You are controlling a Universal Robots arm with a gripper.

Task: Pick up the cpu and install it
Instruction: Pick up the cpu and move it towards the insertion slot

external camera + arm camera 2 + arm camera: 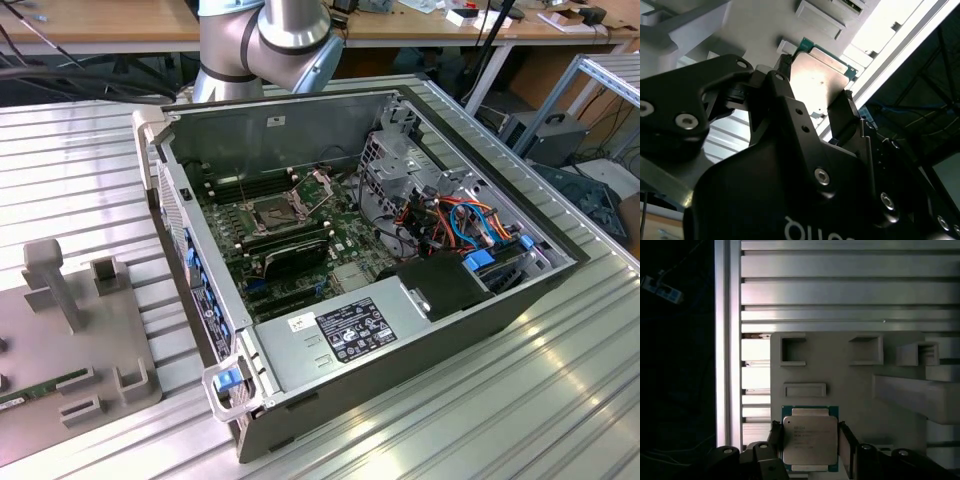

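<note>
A: How do the jaws stand?

B: About half open. The gripper (810, 436) has its two fingers (847, 444) against opposite edges of the cpu (810, 442). I can make out no gap in either wrist view, so I judge them closed on it.

A: And the chip itself?

B: It sits squarely between the jaws, with its dull metal top toward the wrist. Its green border shows along the two edges the jaws leave free. Beneath it lies the grey fixture plate (850, 385). I cannot tell whether the chip rests on the plate or hangs just clear of it.

A: What lies beyond the jaws?

B: Just past the fingertips is a shallow slot (805, 390) in the plate. Farther out are square pockets (793, 350), then the ribbed aluminium table (840, 290).

A: And where does it go?

B: In the exterior view, the open computer case (280, 135) holds the socket (272, 212) on its board. That is well apart from the fixture plate at the exterior view's left.

A: Which step, then?

B: The pick-up, by my reading. The grasp is made and the install is not begun. Any move from here calls for a level chip and a steady squeeze, since thin edges could slip or tilt. Seating it would need its corners matched to the socket.
</note>
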